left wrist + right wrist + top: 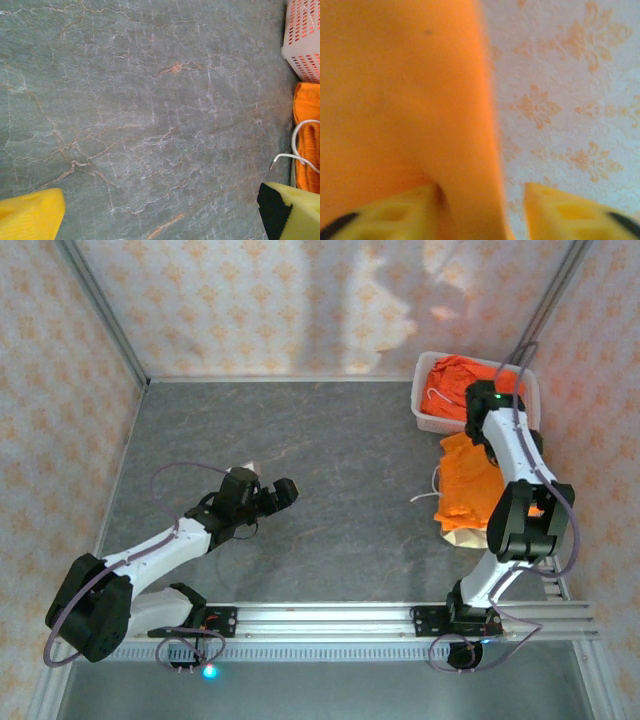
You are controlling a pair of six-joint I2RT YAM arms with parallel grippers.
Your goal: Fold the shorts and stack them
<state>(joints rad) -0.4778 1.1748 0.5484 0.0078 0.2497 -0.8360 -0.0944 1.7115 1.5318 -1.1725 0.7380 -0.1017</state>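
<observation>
Yellow fingers [395, 215] of the right gripper [480, 212] sit nearest the right wrist lens, spread apart and pinching nothing. Blurred orange shorts [400, 90] hang against one of them, with a gap to the other; their shape cannot be made out. From above, that gripper's tips are hidden under its wrist. The right arm [510, 500] stretches toward 1 o'clock over the white basket [428, 423], which holds crumpled orange cloth [455, 375]. At 3 o'clock, folded orange shorts [468, 485] lie on a beige pair [462, 537], partly covered by the arm. The left gripper [280, 494] hangs over the table [340, 440], just toward 9 o'clock of its middle, jaws wide and empty.
</observation>
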